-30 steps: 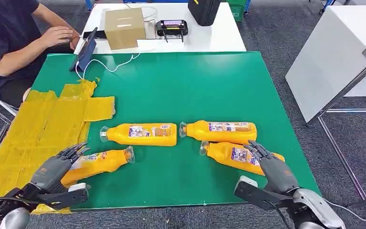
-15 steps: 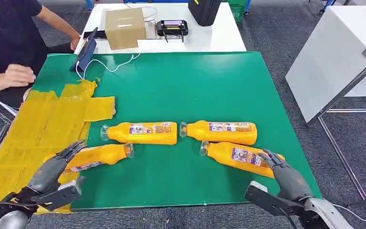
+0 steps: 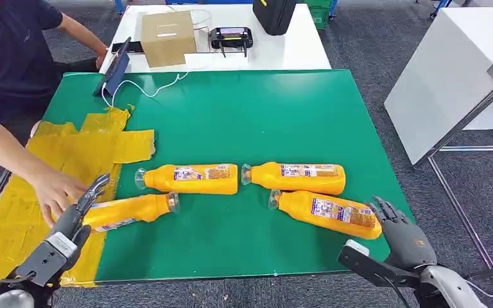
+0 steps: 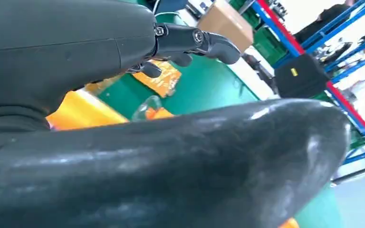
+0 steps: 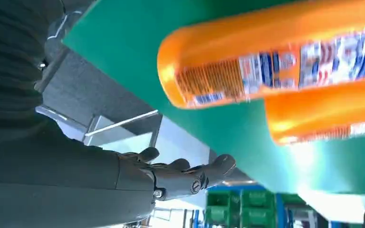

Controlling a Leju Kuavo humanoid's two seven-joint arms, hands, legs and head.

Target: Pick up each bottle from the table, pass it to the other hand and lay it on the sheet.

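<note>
Both hands have drawn back, fingers spread and empty: left hand (image 3: 77, 215) beside the near-left bottle (image 3: 128, 211), where a person's hand (image 3: 54, 191) now reaches; right hand (image 3: 403, 234) off the table's (image 3: 263, 115) near-right corner.

l hand (image 3: 77, 215) fingers apart, empty | r hand (image 3: 406, 236) fingers apart, empty

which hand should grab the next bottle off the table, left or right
Probably the right. The right hand is open just beside the base of the nearest bottle. The left hand is by the bottle on the yellow sheet, where a person's hand is reaching in.
</note>
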